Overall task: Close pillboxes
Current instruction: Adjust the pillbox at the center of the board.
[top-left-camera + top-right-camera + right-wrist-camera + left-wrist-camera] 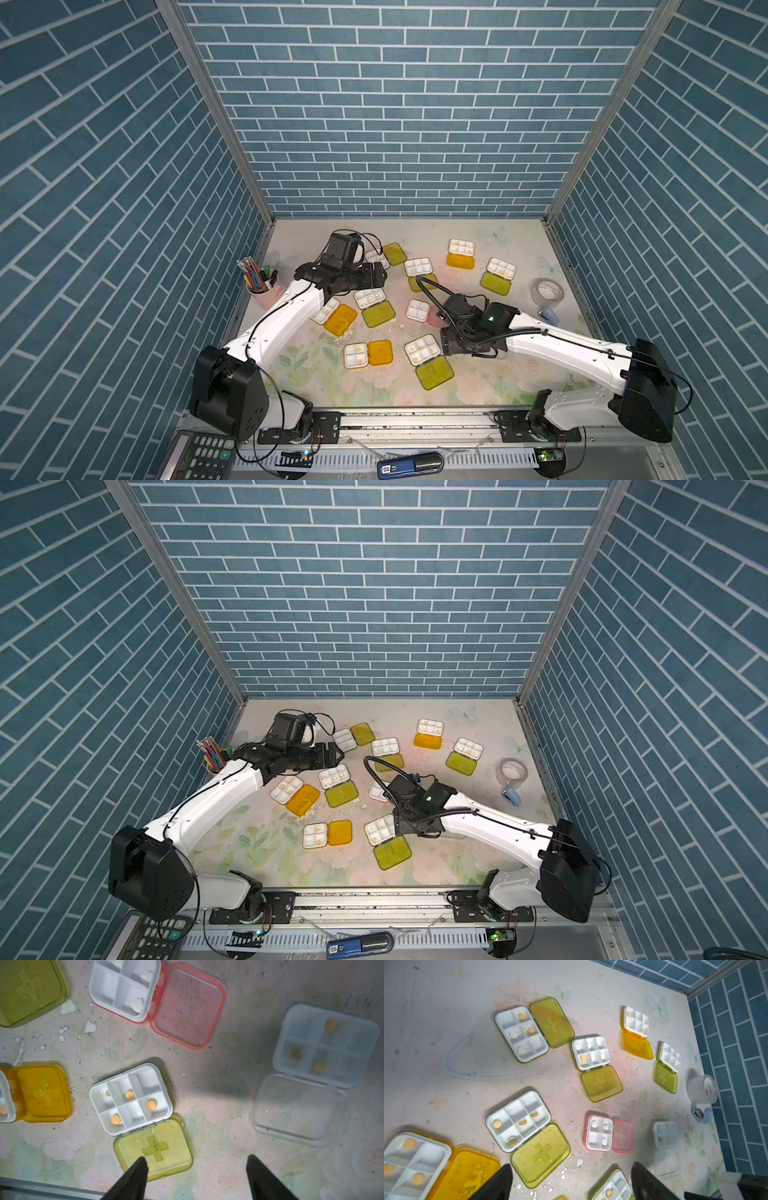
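Right gripper (197, 1164) spread (empty), bare table (220, 1126) beneath, yellow-green pillbox lid (174, 1153) edge beside

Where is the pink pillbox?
In both top views, the pink pillbox lies open mid-table, between a yellow-green lid and the right arm.

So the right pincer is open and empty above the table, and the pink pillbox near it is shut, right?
Not quite. The pink pillbox is open: the right wrist view shows its lid lying flat beside the white tray. The rest holds: the right pincer is open and empty above the table.
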